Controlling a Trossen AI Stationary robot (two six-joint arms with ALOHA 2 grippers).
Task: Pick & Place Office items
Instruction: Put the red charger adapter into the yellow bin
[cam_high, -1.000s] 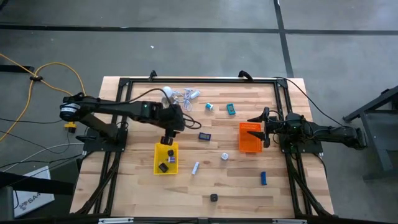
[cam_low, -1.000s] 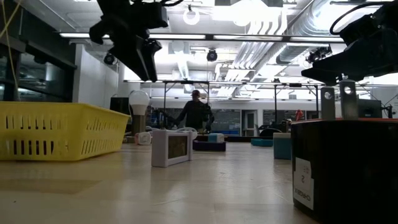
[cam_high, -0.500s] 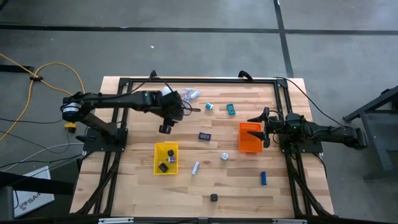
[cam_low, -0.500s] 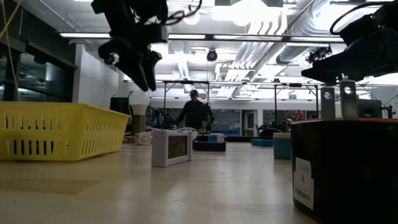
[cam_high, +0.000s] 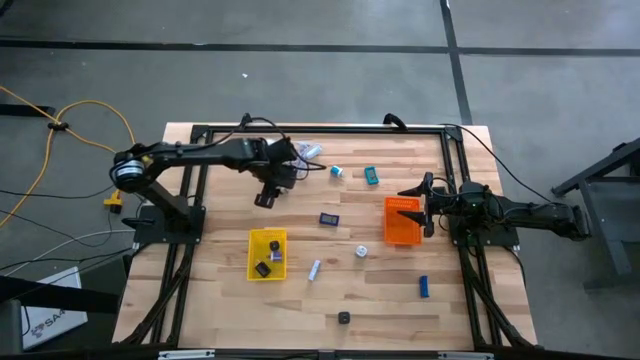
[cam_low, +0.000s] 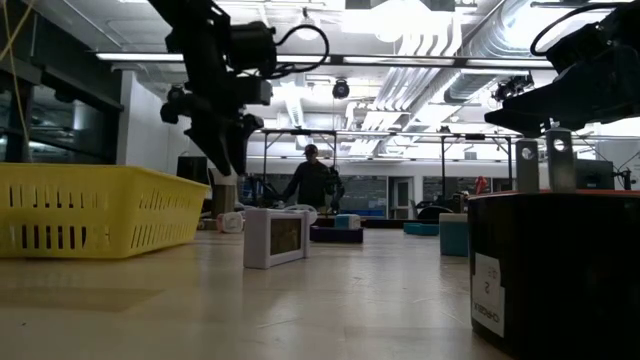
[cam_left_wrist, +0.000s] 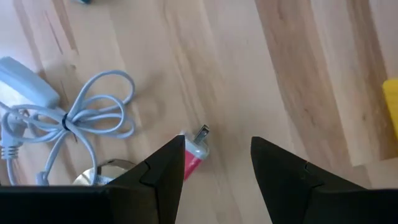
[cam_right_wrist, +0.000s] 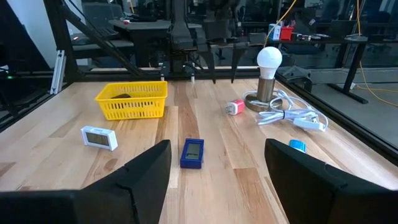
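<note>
Here, left gripper (cam_left_wrist: 214, 165) partly open and empty, hovering over a small red-and-white item (cam_left_wrist: 194, 152) beside the corded lamp (cam_high: 297, 152). Right gripper (cam_right_wrist: 214, 165) open too, empty, waiting by the orange tray (cam_high: 401, 221). Progress: early. Three pieces lying in the yellow tray (cam_high: 267, 254); roughly eight more scattered across the table (cam_high: 380, 310). Two trays.

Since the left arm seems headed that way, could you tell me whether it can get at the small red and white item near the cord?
Probably yes: the left gripper hangs open over the red and white item, which lies apart from the cord.
</note>
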